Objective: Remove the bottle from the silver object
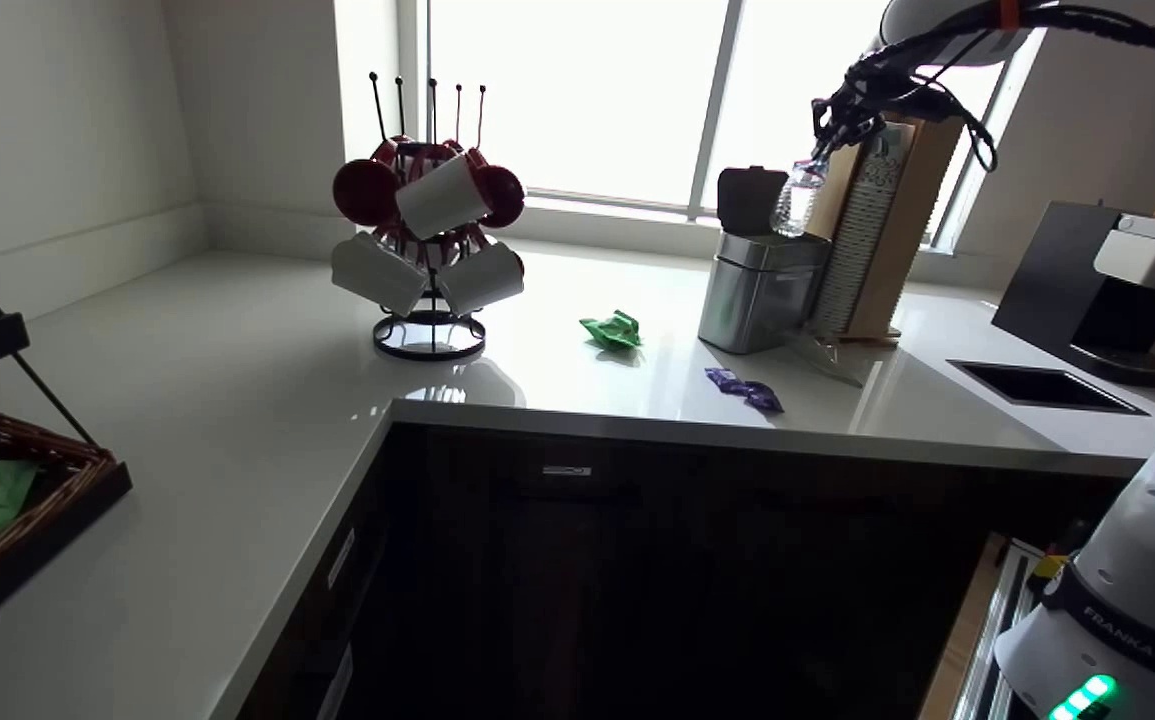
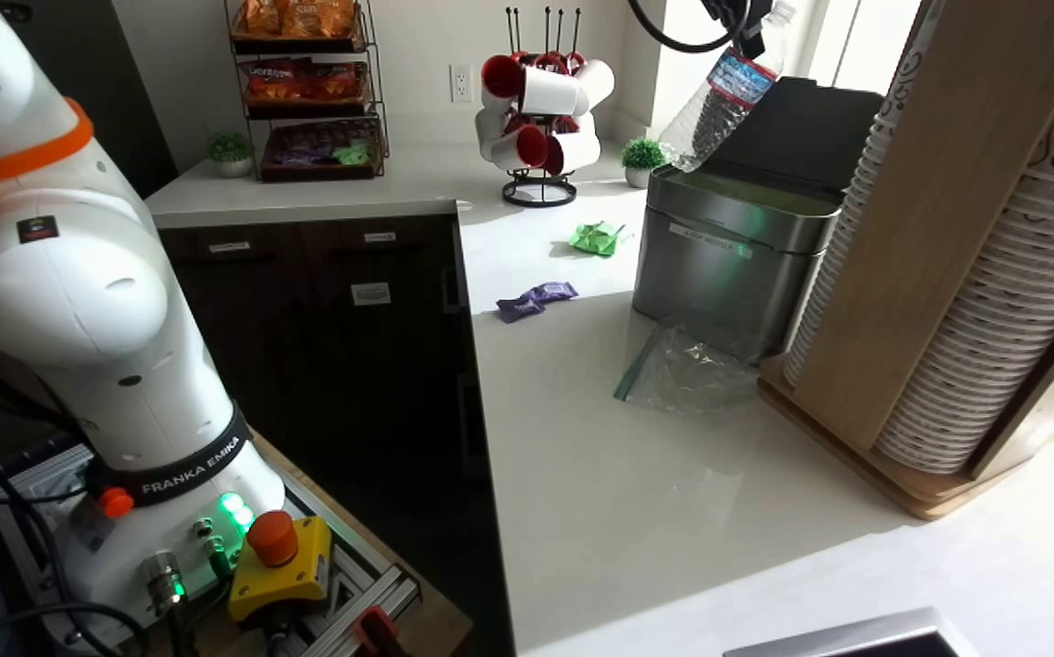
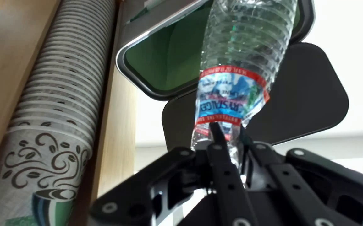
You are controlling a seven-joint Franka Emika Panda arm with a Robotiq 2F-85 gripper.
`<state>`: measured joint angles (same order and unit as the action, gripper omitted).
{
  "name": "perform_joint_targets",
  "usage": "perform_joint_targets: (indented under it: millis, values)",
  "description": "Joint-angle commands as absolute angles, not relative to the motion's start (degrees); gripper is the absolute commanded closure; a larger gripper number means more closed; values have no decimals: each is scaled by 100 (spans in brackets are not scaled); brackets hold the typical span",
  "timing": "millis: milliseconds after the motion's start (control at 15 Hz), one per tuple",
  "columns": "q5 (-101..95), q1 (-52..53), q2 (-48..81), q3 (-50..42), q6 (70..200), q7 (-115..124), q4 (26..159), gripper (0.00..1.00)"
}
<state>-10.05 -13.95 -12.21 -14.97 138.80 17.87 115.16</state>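
My gripper point(image 1: 823, 150) is shut on the clear plastic bottle point(image 1: 799, 198) near its cap end. The bottle hangs tilted with its base down, over the silver object point(image 1: 752, 305), a metal canister whose black lid stands open. In an exterior view the bottle point(image 2: 716, 105) has its base near the canister's rim point(image 2: 727, 265), and the gripper point(image 2: 750, 41) is partly cut off at the top. Whether the base is just above or inside the opening cannot be told. In the wrist view the fingers point(image 3: 230, 131) pinch the bottle point(image 3: 231, 91) below its red-blue label; its base is out of frame.
A tan wooden box point(image 2: 901, 237) with stacked paper cups stands close beside the canister. A clear plastic bag point(image 2: 691, 370) lies at its foot. Purple packets point(image 2: 536, 301), a green packet point(image 2: 595, 239) and a black mug rack point(image 1: 429, 340) with mugs are on the counter. A coffee machine point(image 1: 1057, 270) stands farther off.
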Motion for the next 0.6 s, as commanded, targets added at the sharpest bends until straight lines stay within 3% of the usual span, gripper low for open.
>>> perform_joint_targets:
  millis: [0,533]
  values:
    - [-511,-1450,-1919,-1469,13264,1490,12025,97]
    - [819,-1536,-2331,-1850,11614,942,12617,97]
